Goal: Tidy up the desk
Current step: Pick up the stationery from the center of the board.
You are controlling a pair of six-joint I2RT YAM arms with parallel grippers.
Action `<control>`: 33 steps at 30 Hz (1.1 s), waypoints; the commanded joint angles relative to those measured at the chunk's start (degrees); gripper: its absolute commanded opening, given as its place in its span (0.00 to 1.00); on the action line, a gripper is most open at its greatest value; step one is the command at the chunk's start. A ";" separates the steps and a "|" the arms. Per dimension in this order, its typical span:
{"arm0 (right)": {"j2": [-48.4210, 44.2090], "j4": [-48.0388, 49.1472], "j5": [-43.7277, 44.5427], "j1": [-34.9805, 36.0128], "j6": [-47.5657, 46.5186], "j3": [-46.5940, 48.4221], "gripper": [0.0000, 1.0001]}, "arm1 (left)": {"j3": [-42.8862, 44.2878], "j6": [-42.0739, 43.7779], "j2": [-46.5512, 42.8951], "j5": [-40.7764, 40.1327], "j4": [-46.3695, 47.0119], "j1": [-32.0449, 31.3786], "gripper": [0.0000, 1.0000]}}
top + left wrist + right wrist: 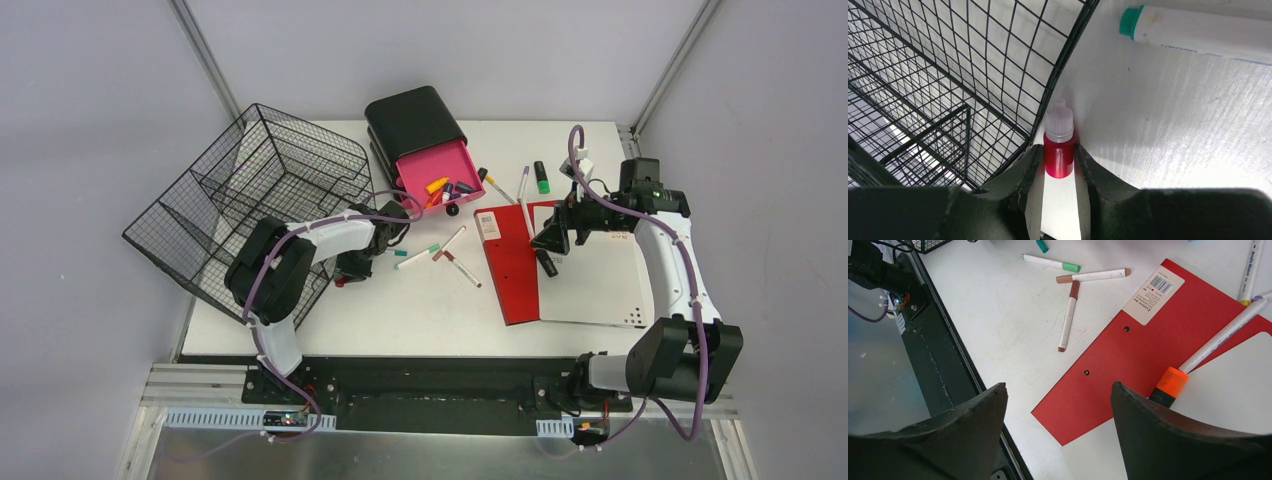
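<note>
Bottle [1059,142] gripped by left claw [1058,152], low beside basket [1058,65]; right claw [1058,386] wide above notebook [1128,365].

2 arms, L arm [335,238] & R arm [672,262]: white shells w/ chunky black joint housings [268,278]. Purple cable [574,150] runs along each, held by white clips. L end effector [1059,155] & R end effector [1058,395]: matte black, thick wedge-shaped fingers [1168,440], rough-textured.
</note>
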 commanded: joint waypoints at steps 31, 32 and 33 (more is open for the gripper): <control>-0.50 0.02 -1.64 0.51 -1.51 1.79 0.78 | -3.01 3.99 0.84 25.69 13.26 -7.33 0.32; -0.57 0.06 -1.69 0.51 -1.51 1.82 0.78 | -3.10 4.01 0.91 25.74 13.37 -7.31 0.30; -0.58 0.03 -1.64 0.51 -1.51 1.81 0.78 | -3.15 4.06 0.91 25.92 13.47 -7.32 0.28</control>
